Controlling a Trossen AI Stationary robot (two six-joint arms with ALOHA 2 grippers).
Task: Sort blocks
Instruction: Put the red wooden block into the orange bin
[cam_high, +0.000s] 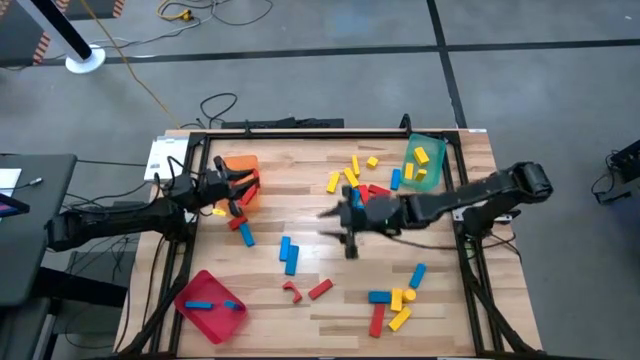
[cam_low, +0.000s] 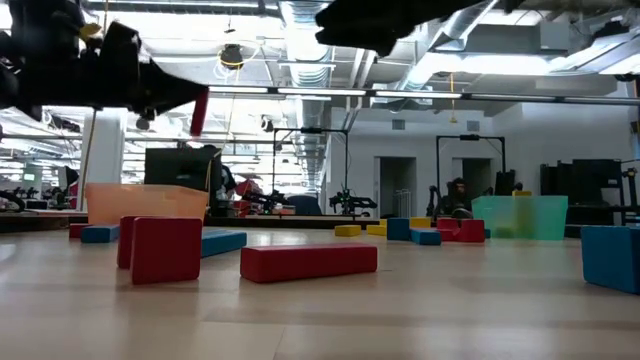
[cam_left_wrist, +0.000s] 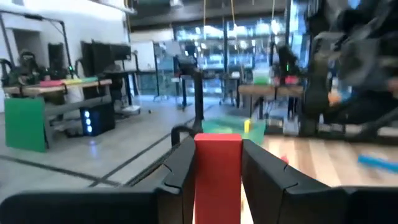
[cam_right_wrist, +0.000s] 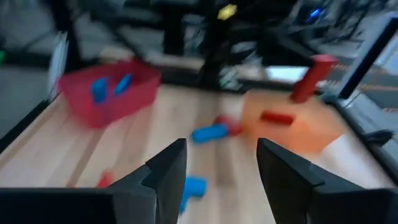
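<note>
A: Left pincer (cam_high: 243, 192) clamped on a red block (cam_left_wrist: 217, 177), held upright between the fingers (cam_left_wrist: 180, 168), above the orange tray (cam_high: 243, 165) at the far left of the worktop (cam_high: 330, 300). Looks rigid, light, smooth-faced; probably slips if pinched near a corner.

B: Agreed. Best gripped across the two long flat faces, near the middle, not near the upper end as here. No crushing risk, seemingly solid. One red bar already inside that tray in the right wrist view.

A: Right pincer (cam_high: 350, 240) apart, nothing between the fingers (cam_right_wrist: 166, 171), hanging over the middle of the worktop, blurred in the overhead view.

B: Rest of the blocks (cam_high: 350, 178) scattered: a yellow, red and blue cluster far and right of centre, just beside the green tray (cam_high: 425, 150), which holds yellow pieces. Another mixed group near right. Two blue bars (cam_high: 289, 255) at centre, red pieces nearer.

A: Red tray (cam_high: 192, 318) near left, blue bars inside. Low to the worktop, a red block (cam_low: 160, 248) standing on edge and another (cam_low: 308, 260) lying flat.

B: Flat ones easiest from above, across the narrow width. Touching neighbours in the clusters likely to get nudged.
</note>
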